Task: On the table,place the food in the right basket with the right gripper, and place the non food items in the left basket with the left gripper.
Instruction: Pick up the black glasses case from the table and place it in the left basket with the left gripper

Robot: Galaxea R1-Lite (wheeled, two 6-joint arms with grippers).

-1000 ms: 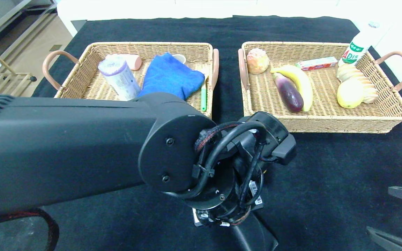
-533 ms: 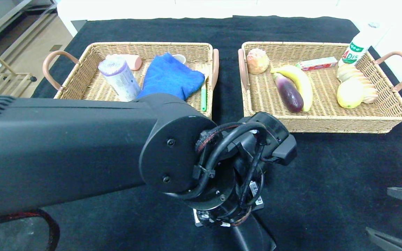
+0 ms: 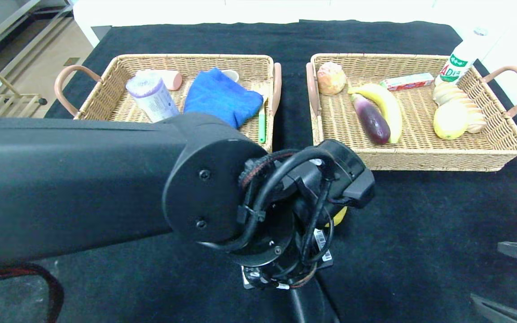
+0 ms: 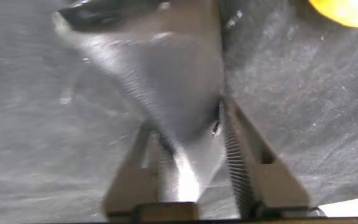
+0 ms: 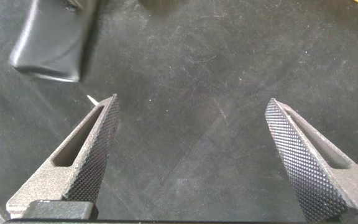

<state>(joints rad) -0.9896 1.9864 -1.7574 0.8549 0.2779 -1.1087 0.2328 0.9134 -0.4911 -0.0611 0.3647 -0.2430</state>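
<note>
My left gripper (image 4: 188, 121) is shut on a grey shiny object (image 4: 166, 68) just above the black cloth; what the object is I cannot tell. In the head view the left arm's wrist (image 3: 285, 211) covers that gripper in front of the gap between the baskets. A yellow item (image 3: 340, 216) peeks out beside the wrist and shows as the yellow item (image 4: 347, 9) in the left wrist view. The left basket (image 3: 186, 59) holds a blue cloth (image 3: 220, 96) and a roll (image 3: 153, 98). The right basket (image 3: 420, 162) holds a banana (image 3: 386, 105), an eggplant (image 3: 370, 119) and other food. My right gripper (image 3: 510, 280) stands open and empty at the near right.
A white bottle (image 3: 460, 56) leans at the right basket's far corner. A dark flat thing (image 5: 48, 43) lies on the cloth beyond the right gripper (image 5: 192, 102). Black cloth covers the table; its edge runs along the left.
My left gripper has closed further on the grey object, and the left wrist has shifted slightly left and up, uncovering the yellow item. The right arm has not moved.
</note>
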